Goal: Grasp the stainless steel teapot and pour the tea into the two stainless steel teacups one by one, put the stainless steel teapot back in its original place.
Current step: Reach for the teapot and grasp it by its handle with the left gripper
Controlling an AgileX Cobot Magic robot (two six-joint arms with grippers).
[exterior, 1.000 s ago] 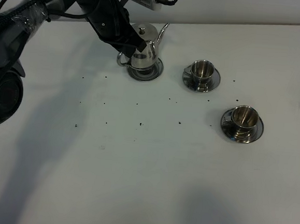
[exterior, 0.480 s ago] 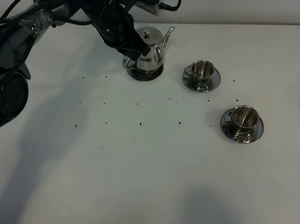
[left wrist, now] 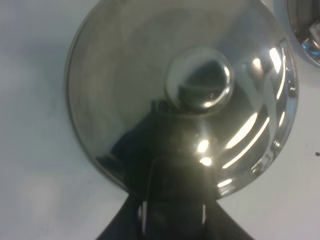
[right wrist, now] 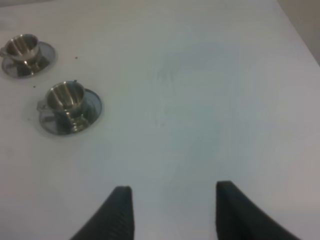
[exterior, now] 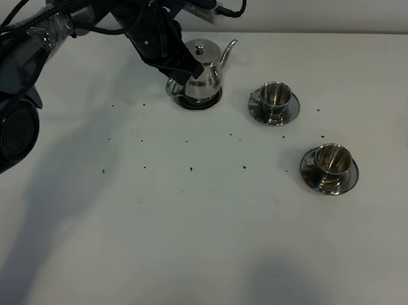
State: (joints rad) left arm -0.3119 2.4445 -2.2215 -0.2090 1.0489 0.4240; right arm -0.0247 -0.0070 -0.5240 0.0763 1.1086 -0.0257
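You had left jaws clenched on teapot (exterior: 203,72) handle, lowering it onto its saucer; right jaws released, idle over table (right wrist: 210,100).

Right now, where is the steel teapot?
In the high view the teapot is near the table's far edge, left of centre, above its saucer, with the left gripper at its handle and a teacup to its right.

We see our right tool (right wrist: 172,192) with its two dark fingers (right wrist: 120,212) standing wide apart above the white desk (right wrist: 210,90). The nearer cup (right wrist: 66,97) and the farther cup (right wrist: 22,46) each sit on a saucer, well apart from the tool.
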